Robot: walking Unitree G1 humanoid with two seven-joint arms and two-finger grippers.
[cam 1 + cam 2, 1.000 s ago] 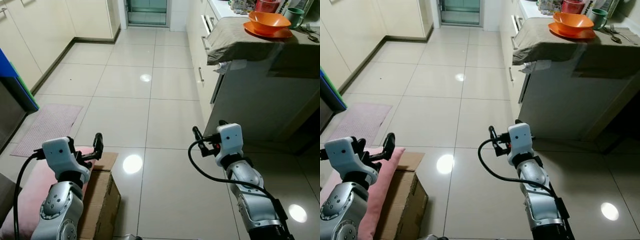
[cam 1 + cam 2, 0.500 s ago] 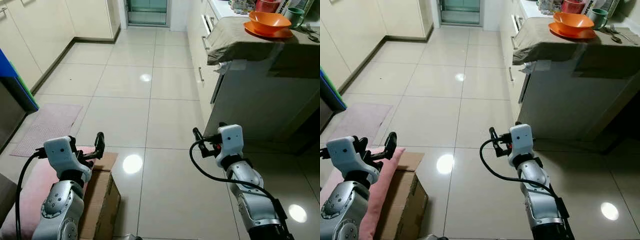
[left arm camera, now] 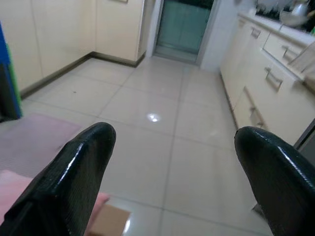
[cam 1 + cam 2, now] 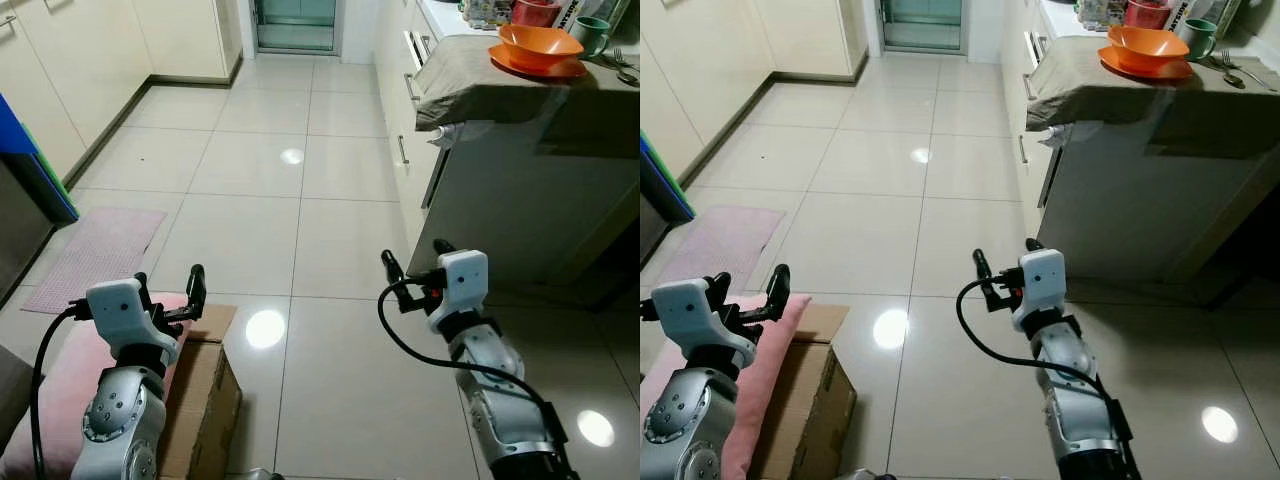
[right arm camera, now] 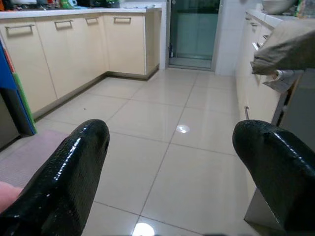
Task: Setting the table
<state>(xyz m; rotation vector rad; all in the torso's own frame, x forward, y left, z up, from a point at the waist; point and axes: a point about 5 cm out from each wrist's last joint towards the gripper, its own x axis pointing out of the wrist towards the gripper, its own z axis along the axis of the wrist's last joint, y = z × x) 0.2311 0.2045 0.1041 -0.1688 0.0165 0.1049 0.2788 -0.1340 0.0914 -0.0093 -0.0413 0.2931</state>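
Both arms are held out at about counter height over the tiled floor (image 4: pixel 300 230), and nothing is in hand. The left pincer (image 3: pixel 172 172) has its fingers spread wide, and so does the right pincer (image 5: pixel 172 172); each carries nothing between its pads.

The tableware sits well beyond the right pincer, on the cloth-draped counter (image 4: pixel 1110 90): an orange bowl (image 4: pixel 1148 43) resting on an orange plate (image 4: pixel 1145 66), a green mug (image 4: pixel 1195 38) just beside them, and cutlery (image 4: pixel 1230 68) near the far edge.

The step in hand looks like the approach. To do it well, the robot should likely turn toward the counter and close in squarely before extending an arm, since the dishes are well beyond where the pincers hang now. The bowl would best be taken by its rim, lifted straight off the plate so the plate does not drag on the cloth.

Below the left pincer lie a cardboard box (image 4: pixel 205 385) and a pink cushion (image 4: pixel 60 390), worth stepping clear of.

The mug and cutlery are in full view, and the items behind the bowl are too small to name.
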